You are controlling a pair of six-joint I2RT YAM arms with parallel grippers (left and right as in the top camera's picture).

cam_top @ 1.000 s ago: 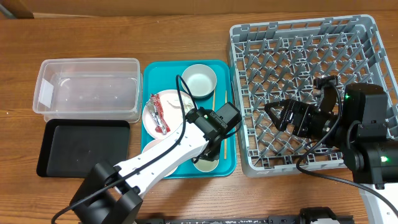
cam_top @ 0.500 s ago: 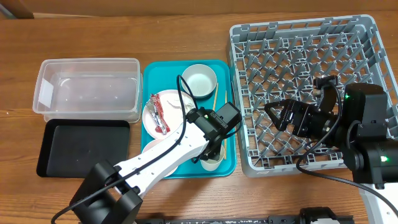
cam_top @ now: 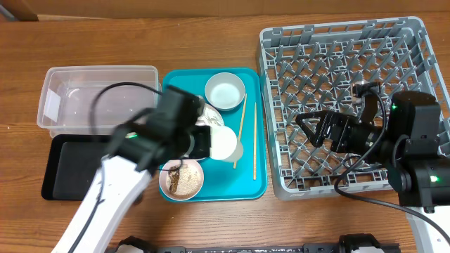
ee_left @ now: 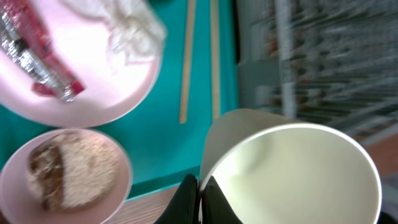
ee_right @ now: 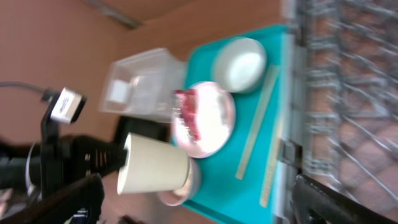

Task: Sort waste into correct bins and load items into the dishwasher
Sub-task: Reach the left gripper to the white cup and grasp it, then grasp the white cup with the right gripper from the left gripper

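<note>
The left arm [cam_top: 112,190] is made up of a white link topped by a black wrist block, from which a thin black cable [cam_top: 119,86] is looped. The right arm [cam_top: 415,144] is cased in black and dotted with green lights [cam_top: 395,107]; the right gripper [cam_top: 308,131] is black too.

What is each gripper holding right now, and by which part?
The left gripper pinches the white cup by its rim. The right gripper is open and holds nothing.

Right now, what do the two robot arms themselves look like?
The left arm has a white link and a black wrist, with a thin black cable looping above it. The right arm is boxy and black, with a small green light and black cables.
</note>
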